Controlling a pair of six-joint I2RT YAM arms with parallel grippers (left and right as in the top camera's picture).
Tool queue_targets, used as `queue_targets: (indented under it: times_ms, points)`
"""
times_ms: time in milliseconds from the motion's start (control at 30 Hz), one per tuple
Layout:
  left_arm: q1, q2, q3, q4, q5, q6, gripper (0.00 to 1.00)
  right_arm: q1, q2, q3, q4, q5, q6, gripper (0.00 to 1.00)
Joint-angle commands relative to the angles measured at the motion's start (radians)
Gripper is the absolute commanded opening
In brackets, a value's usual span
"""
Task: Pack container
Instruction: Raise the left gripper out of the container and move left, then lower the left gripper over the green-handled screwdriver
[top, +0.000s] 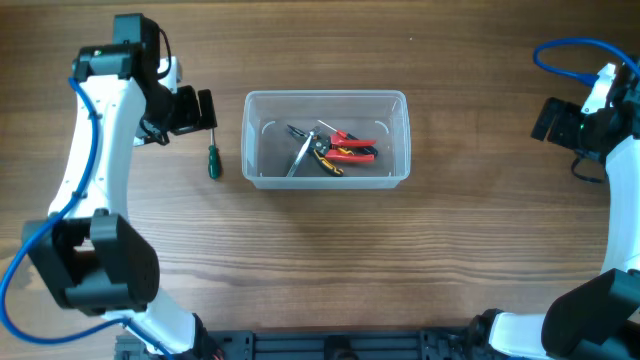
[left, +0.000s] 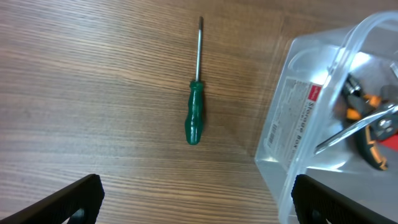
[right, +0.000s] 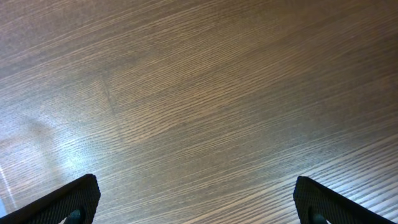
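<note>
The clear plastic container (top: 326, 138) stands at the table's middle, holding red-handled pliers (top: 350, 150), an orange-and-black tool and a metal tool. A green-handled screwdriver (top: 213, 160) lies on the table just left of the container; it also shows in the left wrist view (left: 194, 115), with the container's corner (left: 323, 124) at the right. My left gripper (top: 203, 110) is open and empty, above the table just behind the screwdriver; its fingertips (left: 198, 205) are wide apart. My right gripper (top: 550, 120) is open and empty at the far right, over bare table (right: 196, 205).
The wooden table (top: 450, 260) spreads around the container. A blue cable (top: 560, 52) loops by the right arm at the back right. The left arm's base (top: 230, 345) stands at the front left.
</note>
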Motion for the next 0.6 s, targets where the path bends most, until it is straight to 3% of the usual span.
queue_targets:
  times_ms: [0,567]
  points:
    - [0.005,0.067,-0.01,0.023,0.032,0.096,1.0,-0.003,0.0,-0.002,0.002,-0.005,0.013,1.0]
    - [-0.055,0.182,-0.011,0.079,-0.124,0.026,1.0,-0.003,0.0,-0.002,0.002,-0.005,0.013,1.0]
